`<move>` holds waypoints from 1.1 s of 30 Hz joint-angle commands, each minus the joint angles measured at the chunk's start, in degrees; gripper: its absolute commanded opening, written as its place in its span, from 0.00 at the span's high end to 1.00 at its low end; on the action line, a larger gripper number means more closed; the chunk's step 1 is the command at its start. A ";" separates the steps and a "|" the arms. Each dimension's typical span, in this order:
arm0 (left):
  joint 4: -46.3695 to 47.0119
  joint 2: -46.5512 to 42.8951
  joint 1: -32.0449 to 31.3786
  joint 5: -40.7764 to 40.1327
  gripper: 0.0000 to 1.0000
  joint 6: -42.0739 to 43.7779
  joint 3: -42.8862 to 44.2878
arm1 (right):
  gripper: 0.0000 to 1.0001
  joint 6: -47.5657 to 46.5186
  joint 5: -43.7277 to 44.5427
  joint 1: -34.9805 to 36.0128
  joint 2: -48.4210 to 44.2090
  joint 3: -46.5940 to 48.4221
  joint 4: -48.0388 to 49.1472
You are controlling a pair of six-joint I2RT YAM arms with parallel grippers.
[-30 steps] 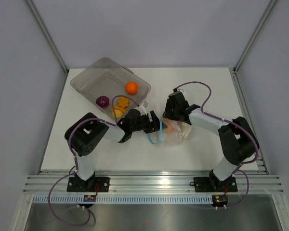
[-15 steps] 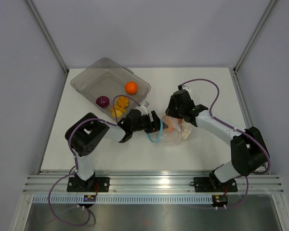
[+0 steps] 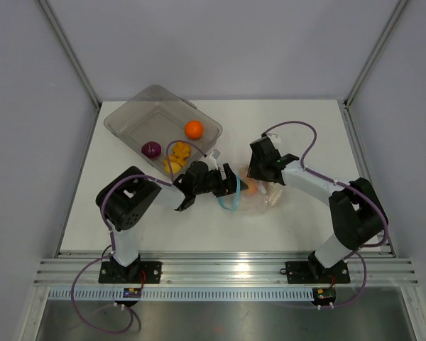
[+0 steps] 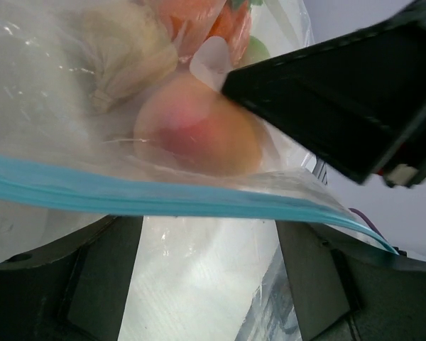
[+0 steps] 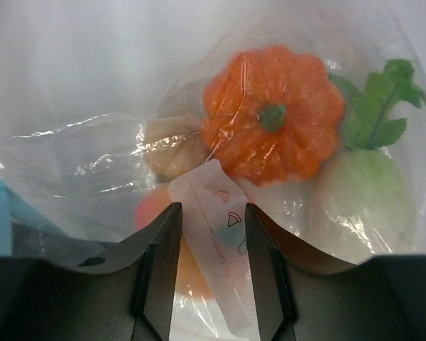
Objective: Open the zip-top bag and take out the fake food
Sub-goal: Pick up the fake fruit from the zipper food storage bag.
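Observation:
The clear zip-top bag (image 3: 266, 199) lies mid-table, its blue zip strip (image 3: 231, 201) looped at my left gripper (image 3: 231, 186). In the left wrist view the strip (image 4: 163, 195) crosses above my wide-open left gripper (image 4: 209, 284), with bag film between the jaws. Inside the bag are an orange pumpkin (image 5: 273, 117), a white radish (image 5: 366, 206), a beige piece (image 5: 172, 145) and a peach (image 4: 199, 128). My right gripper (image 3: 258, 177) is pressed on the bag from above. In its own wrist view the right gripper (image 5: 213, 220) is narrowly open around a white label tab (image 5: 216, 213).
A grey translucent tray (image 3: 128, 117) stands at the back left, just behind the left gripper. It holds an orange ball (image 3: 193, 129), a purple piece (image 3: 150, 149) and yellow-orange bits (image 3: 177, 156). Metal frame posts rise at the table's back corners.
My right arm has swung its elbow and brought the gripper slightly sideways over the bag. The left arm and the bag's zip strip have stayed put.

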 commanded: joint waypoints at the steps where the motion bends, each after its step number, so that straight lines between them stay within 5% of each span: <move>1: 2.48 -0.24 -0.67 -0.55 0.21 1.80 1.71 | 0.52 -0.49 -1.31 0.57 3.51 2.86 -2.07; 17: -1.91 0.73 -2.25 -2.75 0.14 2.68 3.29 | 0.47 0.56 -7.92 0.57 5.63 4.36 -2.86; 18: -2.09 0.47 -2.68 -3.10 0.01 2.59 2.94 | 0.47 0.56 -7.39 0.66 5.11 4.36 -2.77; 33: -17.01 3.45 -4.36 -4.94 0.01 4.52 10.23 | 0.51 0.74 -6.51 -0.39 4.22 3.48 -1.81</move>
